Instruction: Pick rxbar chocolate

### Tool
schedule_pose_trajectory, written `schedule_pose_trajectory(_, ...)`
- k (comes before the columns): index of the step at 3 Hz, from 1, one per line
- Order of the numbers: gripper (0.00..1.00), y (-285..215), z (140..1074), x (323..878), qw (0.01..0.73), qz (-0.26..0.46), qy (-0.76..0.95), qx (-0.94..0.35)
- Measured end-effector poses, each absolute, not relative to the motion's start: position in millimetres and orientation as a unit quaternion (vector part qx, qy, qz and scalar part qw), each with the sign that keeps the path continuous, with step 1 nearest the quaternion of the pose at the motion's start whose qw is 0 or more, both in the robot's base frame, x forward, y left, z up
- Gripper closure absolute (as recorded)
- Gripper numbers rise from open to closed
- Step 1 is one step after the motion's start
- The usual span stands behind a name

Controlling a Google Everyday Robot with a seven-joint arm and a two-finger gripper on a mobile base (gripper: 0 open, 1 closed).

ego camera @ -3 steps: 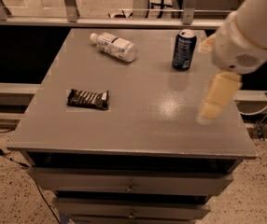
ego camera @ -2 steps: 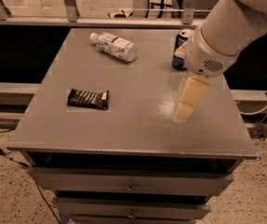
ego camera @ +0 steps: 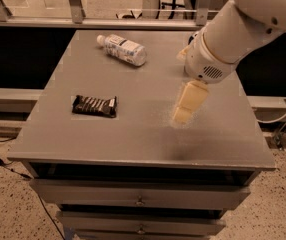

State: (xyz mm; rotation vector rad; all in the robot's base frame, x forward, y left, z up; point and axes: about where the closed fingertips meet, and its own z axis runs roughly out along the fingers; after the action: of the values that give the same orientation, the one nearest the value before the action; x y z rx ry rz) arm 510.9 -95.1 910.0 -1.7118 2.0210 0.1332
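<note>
Camera view, single entry. Change noted: the gripper (ego camera: 185, 104) has travelled leftward from the right side of the desk (ego camera: 133, 149) to a spot right of centre, where it hangs close over the bare surface, pointing down and slightly left. Whether it is spread or closed cannot be told from this angle. The arm (ego camera: 223, 39) has swung across with it and now covers the right rear of the desk, hiding the blue can that showed there a second ago. Item sought: rxbar chocolate (ego camera: 95, 106), dark wrapper with pale stripes, lying flat at the left front of the desk, unmoved and untouched, well apart from the gripper. Judgement: an approach is under way but the grasp is not begun; the gripper has yet to cross the remaining open surface leftward and come down over the bar. Containers: one clear bottle (ego camera: 123, 49) with a white label, on its side at the left rear, cap toward the left, unmoved; its contents cannot be made out. Drawers (ego camera: 140, 194) below the desk top, closed; contents not visible. Nothing lies between gripper and bar.
</note>
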Motion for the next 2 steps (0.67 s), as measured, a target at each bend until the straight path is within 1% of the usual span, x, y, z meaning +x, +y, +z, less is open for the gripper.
schedule_pose_trajectory(2,0.0,-25,872,566,0.282,0.103,0.74,-0.603)
